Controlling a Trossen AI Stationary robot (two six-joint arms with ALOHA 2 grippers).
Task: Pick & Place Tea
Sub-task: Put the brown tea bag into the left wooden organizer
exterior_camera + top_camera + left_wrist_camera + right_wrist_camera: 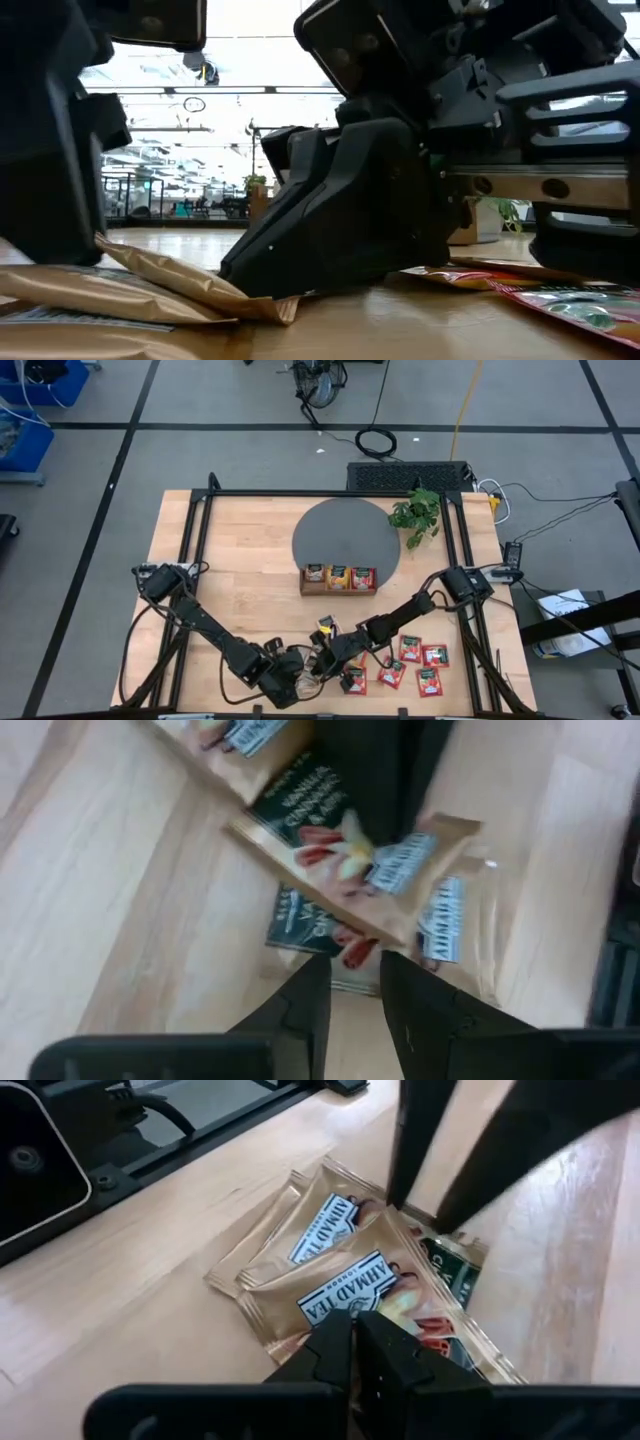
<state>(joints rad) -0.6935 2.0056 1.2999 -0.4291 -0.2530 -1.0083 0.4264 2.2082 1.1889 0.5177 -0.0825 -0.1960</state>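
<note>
Several beige tea sachets (345,1295) lie overlapping in a small pile near the table's near edge (325,630). My right gripper (358,1335) (338,650) comes in low from the right and is shut, resting on the top sachet. My left gripper (355,970) (292,672) is open, and its fingers (400,1190) point down at the opposite end of the pile; whether they touch it, I cannot tell. Several red sachets (410,652) lie flat on the wood to the right. The wooden tray (338,588) holds one sachet in each slot. My right gripper rests its shut fingertips on the top beige sachet, coming nearly level from the table's right. The sachet sits tilted: the end toward my left gripper is raised, and the rest lies on the sachets beneath it.
A grey round mat (345,535) lies under the tray's far side, with a small green plant (418,515) beside it. The black frame rails (200,550) run along the table's left and right sides. Bare wood (250,590) lies to the left of the tray.
</note>
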